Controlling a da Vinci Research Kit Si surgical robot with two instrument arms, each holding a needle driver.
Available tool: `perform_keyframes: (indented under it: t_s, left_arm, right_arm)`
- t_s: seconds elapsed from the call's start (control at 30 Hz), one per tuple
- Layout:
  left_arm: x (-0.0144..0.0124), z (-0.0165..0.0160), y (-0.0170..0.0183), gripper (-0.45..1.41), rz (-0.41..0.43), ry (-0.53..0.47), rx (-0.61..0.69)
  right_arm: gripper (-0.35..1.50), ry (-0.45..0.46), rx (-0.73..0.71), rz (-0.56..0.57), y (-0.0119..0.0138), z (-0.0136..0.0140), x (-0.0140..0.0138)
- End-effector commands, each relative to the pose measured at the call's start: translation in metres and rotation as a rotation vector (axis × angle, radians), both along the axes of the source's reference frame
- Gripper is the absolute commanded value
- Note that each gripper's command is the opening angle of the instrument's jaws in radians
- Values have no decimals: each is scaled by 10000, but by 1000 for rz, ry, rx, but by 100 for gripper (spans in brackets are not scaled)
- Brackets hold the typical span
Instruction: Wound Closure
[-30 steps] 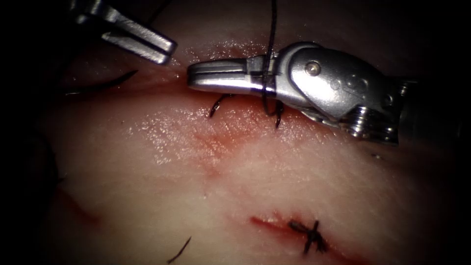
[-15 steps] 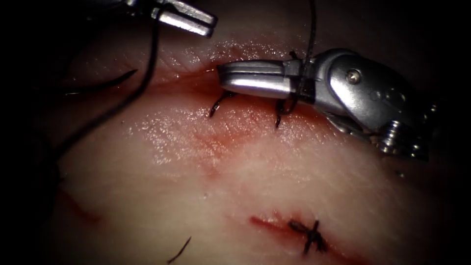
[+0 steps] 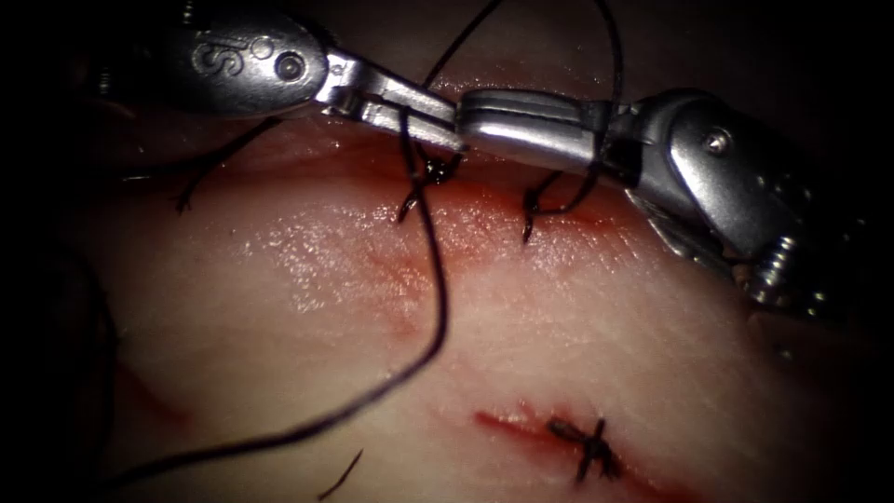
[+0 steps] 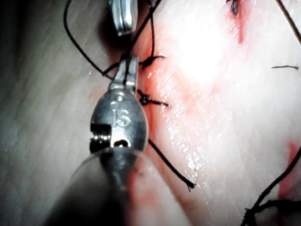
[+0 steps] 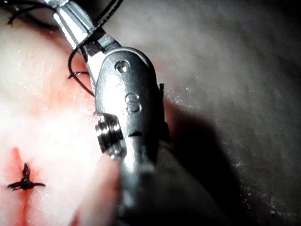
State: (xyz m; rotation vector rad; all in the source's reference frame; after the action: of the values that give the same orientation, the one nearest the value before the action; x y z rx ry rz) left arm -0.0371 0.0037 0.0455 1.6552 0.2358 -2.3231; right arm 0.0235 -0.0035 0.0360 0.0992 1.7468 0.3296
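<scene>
Two dark stitches (image 3: 531, 212) already cross my pale pork tissue's (image 3: 521, 317) upper cut; left steel tool (image 3: 419, 110) clamps black thread (image 3: 434, 307), right steel tool (image 3: 503, 121) closed, thread looped round it, knot unfinished.

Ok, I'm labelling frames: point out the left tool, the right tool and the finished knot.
Left tool (image 3: 430, 114): endoscope view, between its jaw tips.
Right tool (image 3: 470, 116): endoscope view, at its jaw tips.
Finished knot (image 3: 589, 447): endoscope view, the crossing of its threads.

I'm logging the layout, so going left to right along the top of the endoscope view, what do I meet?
Left tool → right tool, the two meeting tip to tip above the cut, with thread draped over both.
</scene>
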Motion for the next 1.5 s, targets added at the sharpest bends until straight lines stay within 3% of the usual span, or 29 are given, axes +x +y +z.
perform_keyframes:
  t_s: [0.03,0.5,0.73,0.77,0.8,0.9,0.97,1.23,1.3,1.4,1.5]
  left_arm:
    - [-9,5,-1,-45,3,-4,-2]
    - [-42,3,-30,-45,23,-31,-3]
    - [-52,-11,-41,-45,42,-52,-5]
    - [-50,-15,-45,-45,46,-55,-4]
    - [-50,-15,-45,-45,46,-55,-4]
    - [-44,-21,-51,-45,53,-59,-4]
    - [-39,-24,-55,-45,57,-60,-6]
    - [-37,-33,-66,-45,57,-55,-12]
    - [-39,-35,-66,-45,55,-54,-11]
    - [-41,-35,-65,-45,54,-54,-10]
    - [-40,-33,-63,-45,55,-55,-11]
  right_arm:
    - [-35,-12,-1,11,6,2,11]
    - [-35,-40,2,53,3,1,29]
    - [-35,-124,9,50,3,0,44]
    - [-3,-184,13,78,5,1,44]
    - [-3,-184,13,78,5,1,44]
    - [52,-246,24,133,6,6,37]
    - [62,-291,20,157,3,10,32]
    - [73,-457,281,193,-24,35,8]
    - [51,-457,395,212,-31,39,3]
    - [32,-452,492,257,-41,43,-6]
    - [34,-448,582,306,-49,43,-14]
